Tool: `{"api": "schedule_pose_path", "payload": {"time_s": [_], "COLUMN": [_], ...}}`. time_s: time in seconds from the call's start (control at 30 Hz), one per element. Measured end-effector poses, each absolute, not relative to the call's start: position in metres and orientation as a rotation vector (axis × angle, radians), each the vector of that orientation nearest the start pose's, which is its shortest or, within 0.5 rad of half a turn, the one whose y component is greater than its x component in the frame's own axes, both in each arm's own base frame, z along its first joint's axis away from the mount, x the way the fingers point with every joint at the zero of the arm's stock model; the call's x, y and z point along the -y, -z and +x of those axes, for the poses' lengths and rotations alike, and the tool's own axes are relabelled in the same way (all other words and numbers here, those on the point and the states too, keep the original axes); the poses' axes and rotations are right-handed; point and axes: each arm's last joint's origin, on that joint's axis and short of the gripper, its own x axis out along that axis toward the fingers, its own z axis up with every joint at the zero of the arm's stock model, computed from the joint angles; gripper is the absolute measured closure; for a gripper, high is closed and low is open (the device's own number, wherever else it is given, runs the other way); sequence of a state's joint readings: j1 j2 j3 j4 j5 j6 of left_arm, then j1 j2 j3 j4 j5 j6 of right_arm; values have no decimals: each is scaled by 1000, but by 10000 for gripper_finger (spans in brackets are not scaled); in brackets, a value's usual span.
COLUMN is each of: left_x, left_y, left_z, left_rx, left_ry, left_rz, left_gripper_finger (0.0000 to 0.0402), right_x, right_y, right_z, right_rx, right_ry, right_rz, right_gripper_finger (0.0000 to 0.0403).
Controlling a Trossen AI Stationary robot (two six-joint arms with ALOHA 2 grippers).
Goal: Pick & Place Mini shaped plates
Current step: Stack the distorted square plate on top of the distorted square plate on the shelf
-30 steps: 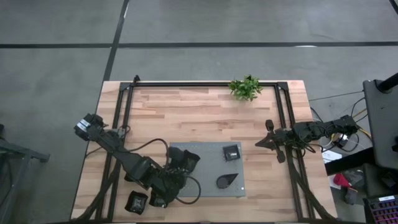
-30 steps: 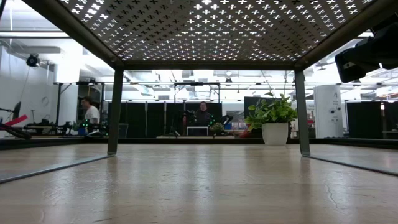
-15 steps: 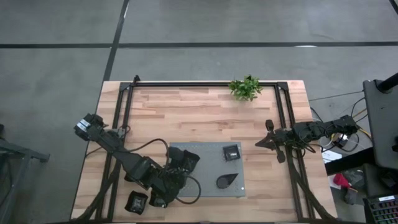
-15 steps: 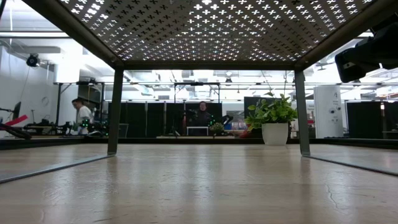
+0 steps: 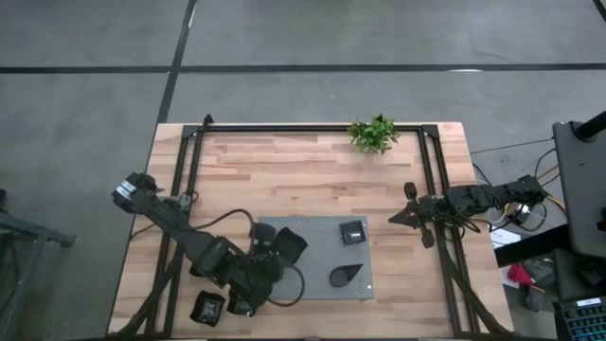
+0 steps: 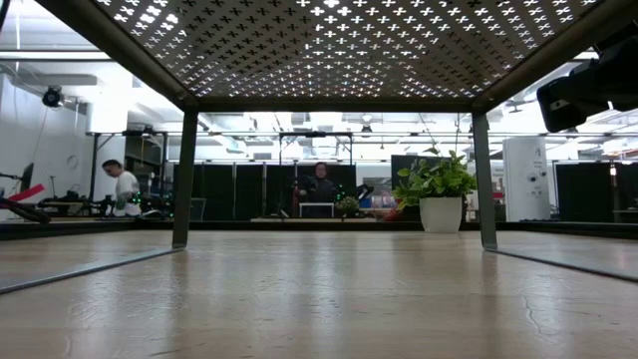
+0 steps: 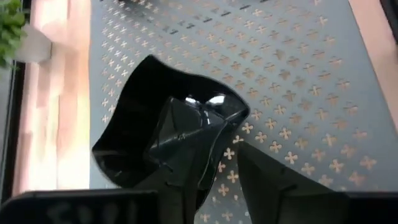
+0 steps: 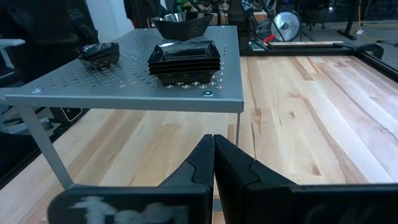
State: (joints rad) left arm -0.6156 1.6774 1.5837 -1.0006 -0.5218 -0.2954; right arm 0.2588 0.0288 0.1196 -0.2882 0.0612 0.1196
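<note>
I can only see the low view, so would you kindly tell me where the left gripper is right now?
Observer: The left gripper is at a square plate over the left part of the grey platform.
Operator: Thank you. What else sits on top of that platform?
Observer: A stack of square plates and a teardrop plate.
Operator: And the right gripper?
Observer: The right gripper is shut and empty, above the table to the platform's right.
</note>
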Motion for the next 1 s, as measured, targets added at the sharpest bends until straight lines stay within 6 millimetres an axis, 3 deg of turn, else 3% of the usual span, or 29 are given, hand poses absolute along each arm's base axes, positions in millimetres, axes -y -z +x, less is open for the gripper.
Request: {"api": "schedule_pose_path", "payload": {"time_s": [0.23, 0.47, 0.7, 1.0], "left_x": [187, 192, 213, 246], "left_y": [-340, -342, -340, -333], "left_z": [272, 254, 238, 214], "left_rx": [-973, -1131, -1177, -1077], "left_ry": [-16, -22, -5, -2], "left_rz": [173, -44, -197, -223], "left_gripper_finger": [294, 300, 301, 304], "right_x": [-21, -21, -21, -21], "right_y": [-174, -174, -174, -174], "right_z": [87, 87, 87, 87], "right_rx": [-207, -207, -207, -207], "right_ry": [-185, -185, -185, -185], "right_rz": [87, 87, 87, 87], "right_gripper_finger": [394, 394, 394, 394]}}
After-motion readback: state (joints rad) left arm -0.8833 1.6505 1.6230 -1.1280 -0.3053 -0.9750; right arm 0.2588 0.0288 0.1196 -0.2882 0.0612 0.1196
